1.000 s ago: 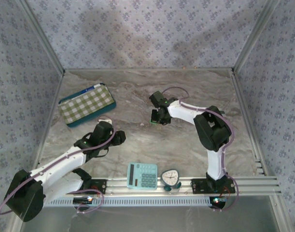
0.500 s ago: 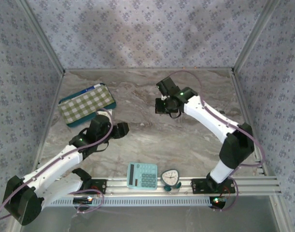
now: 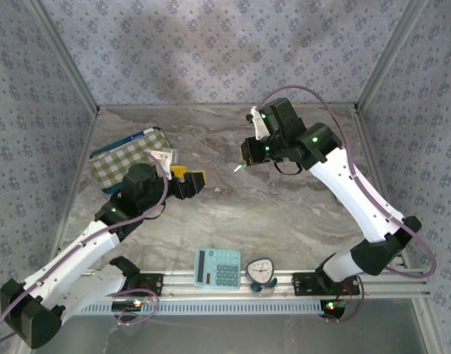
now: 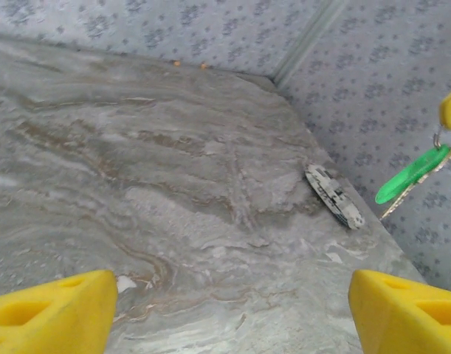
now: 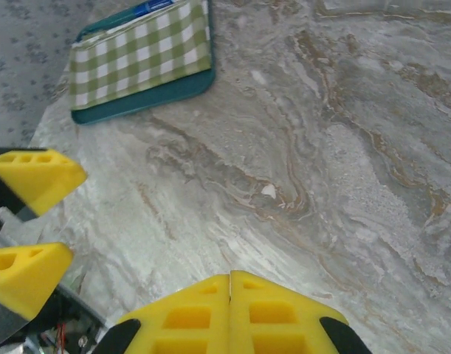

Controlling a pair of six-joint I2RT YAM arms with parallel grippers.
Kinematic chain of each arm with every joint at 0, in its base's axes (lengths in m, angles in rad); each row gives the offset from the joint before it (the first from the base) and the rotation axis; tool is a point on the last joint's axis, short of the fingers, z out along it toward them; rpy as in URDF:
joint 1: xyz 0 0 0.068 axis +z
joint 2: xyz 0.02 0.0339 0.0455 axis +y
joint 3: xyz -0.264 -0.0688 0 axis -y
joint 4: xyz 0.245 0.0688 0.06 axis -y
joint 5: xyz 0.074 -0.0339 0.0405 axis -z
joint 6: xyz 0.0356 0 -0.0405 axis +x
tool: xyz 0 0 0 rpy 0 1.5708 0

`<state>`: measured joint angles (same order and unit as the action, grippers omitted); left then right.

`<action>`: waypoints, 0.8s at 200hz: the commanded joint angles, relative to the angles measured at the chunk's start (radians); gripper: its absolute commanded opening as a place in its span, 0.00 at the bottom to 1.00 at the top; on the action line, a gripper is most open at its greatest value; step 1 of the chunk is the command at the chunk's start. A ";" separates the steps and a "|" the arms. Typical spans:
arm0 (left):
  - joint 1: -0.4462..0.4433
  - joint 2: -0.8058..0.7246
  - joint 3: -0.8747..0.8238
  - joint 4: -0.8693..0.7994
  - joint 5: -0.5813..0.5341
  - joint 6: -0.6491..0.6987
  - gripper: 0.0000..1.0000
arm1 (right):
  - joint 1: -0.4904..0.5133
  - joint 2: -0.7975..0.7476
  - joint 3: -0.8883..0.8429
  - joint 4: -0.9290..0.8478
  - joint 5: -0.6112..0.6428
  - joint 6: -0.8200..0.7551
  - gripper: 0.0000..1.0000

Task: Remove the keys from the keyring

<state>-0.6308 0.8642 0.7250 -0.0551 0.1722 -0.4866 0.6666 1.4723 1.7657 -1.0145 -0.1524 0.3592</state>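
Left wrist view: at 3 o'clock, green key (image 4: 412,177) dangling off keyring (image 4: 436,138), ring pinched in tightly closed right gripper (image 5: 229,291). Left gripper (image 3: 190,177) spread wide, empty, at 9 o'clock from the right one on top external.

Grey-brown marbled table (image 3: 284,214) underneath, pale veins swirling across it. Beyond the table's far edge stands the back wall (image 3: 225,51) in blue-grey floral paper, mottled with soft shadows. The same paper covers the left wall (image 3: 26,147) and right wall (image 3: 424,133) flanking the table. Aluminium corner posts (image 3: 66,55) rise from its far corners, and aluminium rails (image 3: 387,282) line its near edge.
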 commanded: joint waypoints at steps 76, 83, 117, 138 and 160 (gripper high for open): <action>-0.042 0.013 0.068 0.182 0.280 0.184 0.96 | 0.009 -0.060 0.039 -0.033 -0.189 -0.108 0.07; -0.050 0.007 0.036 0.232 0.300 0.221 0.97 | 0.007 -0.067 0.028 -0.015 -0.217 -0.106 0.07; -0.085 -0.034 -0.029 0.288 0.271 0.417 0.94 | 0.004 -0.078 -0.008 0.050 -0.289 -0.120 0.08; -0.088 -0.022 0.004 0.253 0.311 0.445 0.89 | 0.002 -0.075 -0.013 0.058 -0.308 -0.123 0.07; -0.102 -0.005 0.016 0.271 0.345 0.460 0.86 | 0.006 -0.077 -0.016 0.073 -0.342 -0.126 0.07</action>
<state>-0.7155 0.8528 0.6987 0.1627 0.4583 -0.0990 0.6682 1.4090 1.7618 -0.9707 -0.4259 0.2565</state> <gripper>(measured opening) 0.876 0.071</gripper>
